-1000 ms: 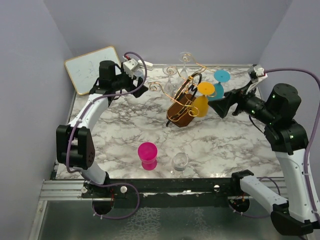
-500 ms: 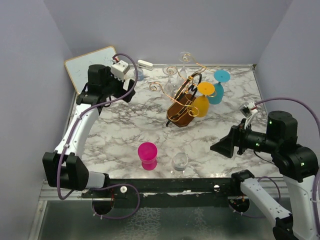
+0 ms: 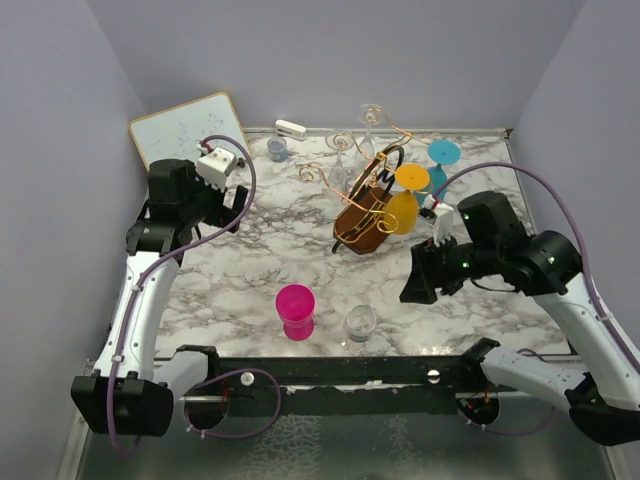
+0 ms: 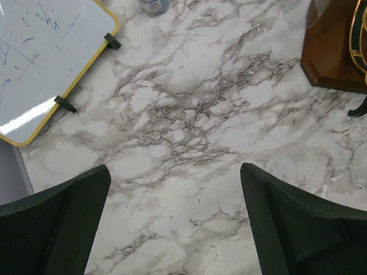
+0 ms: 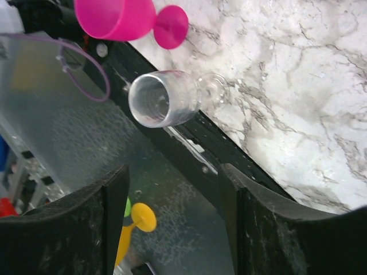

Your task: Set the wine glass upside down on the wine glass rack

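Top view: wine glass rack (image 3: 365, 215) at upper centre of the table (image 3: 250, 260); clear wine glass (image 3: 359, 322) upright at the lower edge. Right jaws, part-open and empty, should straddle its stem squarely.
Left wrist: left jaws wide, empty.
Right wrist alone shows the glass lined up ahead.

Even bright light, glare on whiteboard (image 4: 40, 69)

Your white-link arms (image 3: 138, 300): black joint housings (image 3: 170, 192), purple cables (image 3: 252, 180) looped outside. Left gripper (image 4: 175, 172) and right gripper (image 5: 172, 172): matte-black fingers (image 4: 57, 223).
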